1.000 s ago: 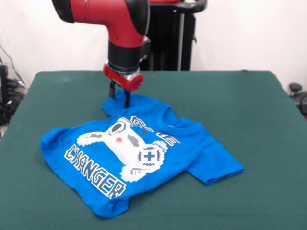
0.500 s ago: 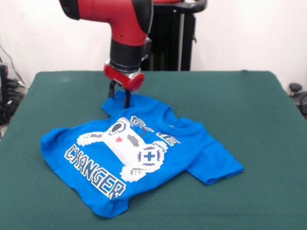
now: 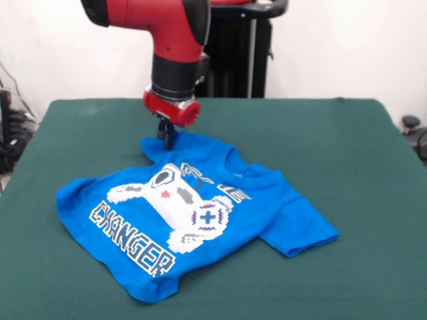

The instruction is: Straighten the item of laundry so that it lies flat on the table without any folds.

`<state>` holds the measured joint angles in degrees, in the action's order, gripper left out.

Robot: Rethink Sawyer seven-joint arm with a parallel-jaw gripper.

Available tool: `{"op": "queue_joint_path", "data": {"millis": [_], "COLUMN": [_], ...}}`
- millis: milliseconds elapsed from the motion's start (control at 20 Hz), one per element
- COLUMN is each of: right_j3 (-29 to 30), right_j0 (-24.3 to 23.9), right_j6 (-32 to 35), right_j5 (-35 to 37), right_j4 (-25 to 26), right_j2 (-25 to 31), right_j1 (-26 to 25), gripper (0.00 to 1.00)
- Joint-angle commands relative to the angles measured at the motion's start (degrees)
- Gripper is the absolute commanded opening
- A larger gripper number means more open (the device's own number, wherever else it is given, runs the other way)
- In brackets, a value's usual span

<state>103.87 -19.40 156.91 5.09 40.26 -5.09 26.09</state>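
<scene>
**Shirt mostly spread, far sleeve in the pinch**

Shirt point(image 3: 193, 220) sits print-up on the green table point(image 3: 347, 147), a bit toward the near-left of the cloth top, w/ lots of bare felt all round it. Body looks fairly open: controller graphic and the "CHANGER" row read clearly, and the sleeve on the picture's right lies out flat. Not flat yet though. Top line of lettering is creased and partly swallowed by a ridge running across the chest near the collar, the near hem corner curls under, but the far sleeve lies out fairly smooth.

Gripper point(image 3: 168, 139) is down on that far sleeve, fingers drawn together on the fabric there, so I'd say it's nipped onto the cloth rather than hovering over it.

My read: roughly halfway or a bit more. What's left is drawing the far sleeve out further from the body, which may also ease the chest ridge, then sorting the near hem corner
</scene>
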Motion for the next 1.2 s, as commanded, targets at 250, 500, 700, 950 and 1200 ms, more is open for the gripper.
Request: {"op": "queue_joint_path", "data": {"millis": [250,500,700,950,1200], "right_j3": [-8.8,-5.4,-1.6,2.2,4.8], "right_j0": [-0.9,-1.9,-5.8,-7.2,-6.7], "right_j6": [-1.6,-2.8,-6.4,-6.2,-5.3], "right_j5": [-2.2,2.7,6.4,6.9,6.9], "right_j4": [0.6,-0.3,0.5,0.9,1.1], "right_j2": [8.4,8.9,11.3,12.5,12.5], "right_j1": [-18.1,-15.3,-13.5,-12.7,-11.1], "gripper": [0.00,0.00,0.00,0.00,0.00]}}
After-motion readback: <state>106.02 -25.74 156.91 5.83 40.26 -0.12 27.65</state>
